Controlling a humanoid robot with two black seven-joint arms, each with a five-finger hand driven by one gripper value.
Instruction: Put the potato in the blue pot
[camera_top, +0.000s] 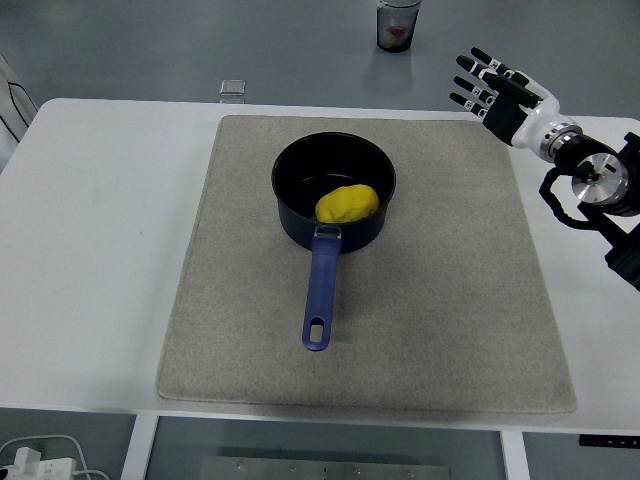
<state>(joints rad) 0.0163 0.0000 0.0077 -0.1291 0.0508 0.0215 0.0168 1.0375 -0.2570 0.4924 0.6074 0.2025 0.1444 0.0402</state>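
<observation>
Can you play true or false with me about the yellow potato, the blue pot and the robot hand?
1. The yellow potato lies inside the dark blue pot with the long blue handle. True.
2. The robot's right hand is holding the potato. False: its fingers are spread and empty, up near the table's far right corner.
3. The pot stands on the grey-beige mat. True.
4. The pot's handle points away from the robot. False: it points toward the table's near edge.
5. A small clear cup stands beyond the white table. True.
</observation>
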